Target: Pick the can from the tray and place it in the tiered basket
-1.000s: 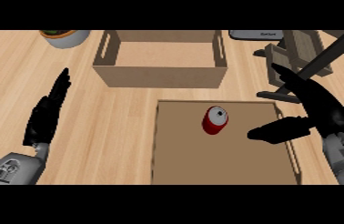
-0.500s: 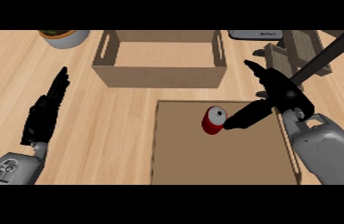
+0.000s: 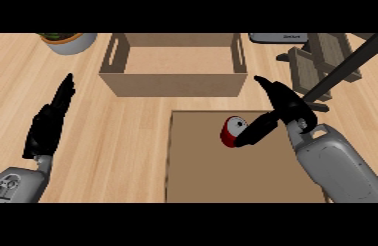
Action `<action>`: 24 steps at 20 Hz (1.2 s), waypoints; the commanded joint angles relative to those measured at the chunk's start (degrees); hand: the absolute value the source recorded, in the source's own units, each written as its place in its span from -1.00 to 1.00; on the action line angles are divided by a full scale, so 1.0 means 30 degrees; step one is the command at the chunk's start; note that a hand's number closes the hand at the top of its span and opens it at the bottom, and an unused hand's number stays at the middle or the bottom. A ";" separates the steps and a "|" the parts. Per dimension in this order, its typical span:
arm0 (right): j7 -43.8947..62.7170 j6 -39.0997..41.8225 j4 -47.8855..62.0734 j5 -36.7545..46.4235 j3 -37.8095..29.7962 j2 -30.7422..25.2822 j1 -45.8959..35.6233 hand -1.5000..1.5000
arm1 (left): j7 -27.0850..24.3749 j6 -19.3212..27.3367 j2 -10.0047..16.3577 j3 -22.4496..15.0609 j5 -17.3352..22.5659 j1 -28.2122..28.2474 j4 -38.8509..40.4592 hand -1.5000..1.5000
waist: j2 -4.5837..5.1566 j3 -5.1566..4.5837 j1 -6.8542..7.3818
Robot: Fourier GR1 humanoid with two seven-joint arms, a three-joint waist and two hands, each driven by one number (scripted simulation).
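Head view: one red can (image 3: pixel 234 133) is seen on the single tray (image 3: pixel 221 180), lid end turned up-right, long axis slanting lower-left. The right robot hand (image 3: pixel 289 112) is spread wide, thumb beside it. The left robot hand (image 3: pixel 48 124) is held straight-fingered over the worktop (image 3: pixel 125 140).

The counter (image 3: pixel 125 140) is pale wood with a visible grain. The tray (image 3: pixel 221 175) and the box (image 3: pixel 177 84) look like matt brown board. The red can (image 3: pixel 232 131) has a slight sheen.
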 commanded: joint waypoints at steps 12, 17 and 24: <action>0.3619 0.1065 -0.1702 0.3456 0.2028 0.0892 0.1090 -1.00 | 0.0599 -0.0543 -0.0713 0.0946 -0.0808 -0.0477 -0.0254 0.00 | -0.0045 0.0008 -0.0161; 0.3968 0.1691 -0.0817 0.3521 0.1372 0.1591 0.0216 -1.00 | 0.0558 -0.0604 -0.1041 0.0783 -0.1324 0.0164 -0.0461 0.00 | -0.0019 0.0005 -0.0087; 0.3808 0.2010 0.0096 0.3885 0.0975 0.2323 0.0521 -1.00 | -0.0482 -0.0640 -0.1723 0.0943 -0.1630 0.1125 -0.0209 0.00 | -0.0016 -0.0001 -0.0082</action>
